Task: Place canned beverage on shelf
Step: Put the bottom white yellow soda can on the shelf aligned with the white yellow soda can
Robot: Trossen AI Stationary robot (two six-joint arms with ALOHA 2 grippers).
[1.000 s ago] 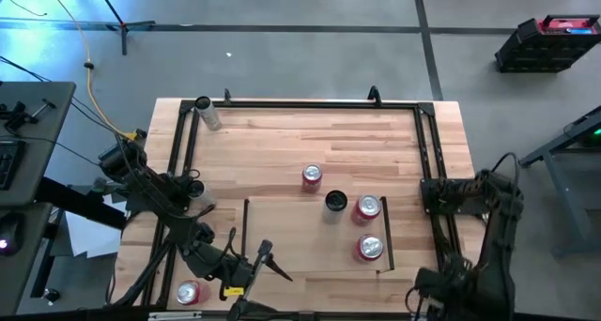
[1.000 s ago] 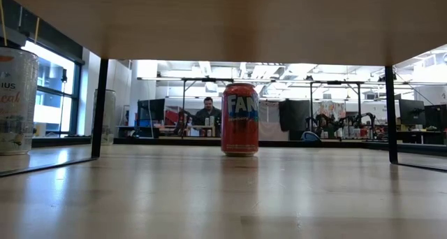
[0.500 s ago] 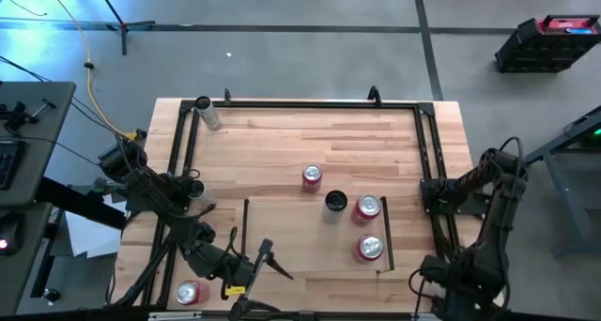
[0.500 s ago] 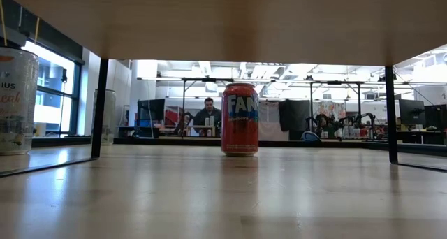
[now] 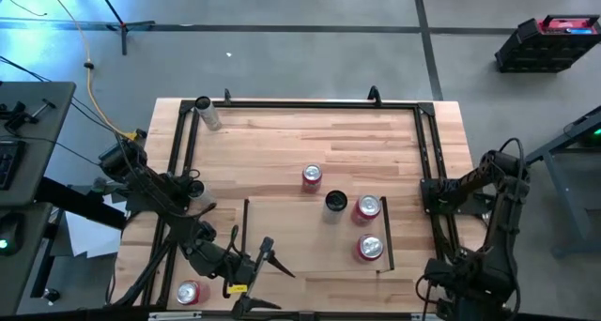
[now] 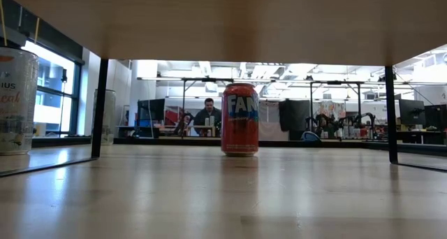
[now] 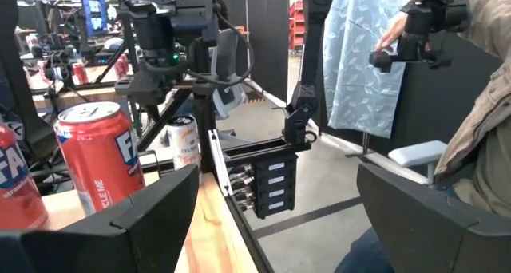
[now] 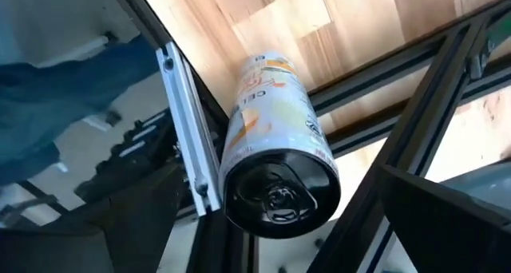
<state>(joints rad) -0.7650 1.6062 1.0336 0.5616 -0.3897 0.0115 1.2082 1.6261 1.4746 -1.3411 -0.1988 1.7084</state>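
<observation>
The shelf (image 5: 310, 238), a pale panel with dark rails, stands raised over the table; the low view looks under it (image 6: 223, 19). A black can (image 5: 335, 202) and two red cans (image 5: 368, 206) (image 5: 370, 248) stand on it. A white-and-orange can (image 8: 271, 137) with a dark top stands by the table's near right corner (image 7: 185, 141), hidden under my right arm in the high view. My right gripper (image 8: 281, 201) is open, with a finger on either side of that can's top and gaps showing. My left gripper (image 5: 268, 260) is open and empty near the shelf's left rail.
A red Fanta can (image 5: 312, 176) (image 6: 239, 119) stands on the table past the shelf's far edge. Another can (image 5: 188, 291) stands at the near left corner, and a silver one (image 5: 208, 114) stands at the far left. A black tube frame (image 5: 427, 171) rims the table. A person (image 7: 479, 105) is beyond the near edge.
My right arm has unfolded: its elbow has risen and swung toward the table's right edge, and its lower part has shifted a little to the right. The cans and the shelf have stayed where they were.
</observation>
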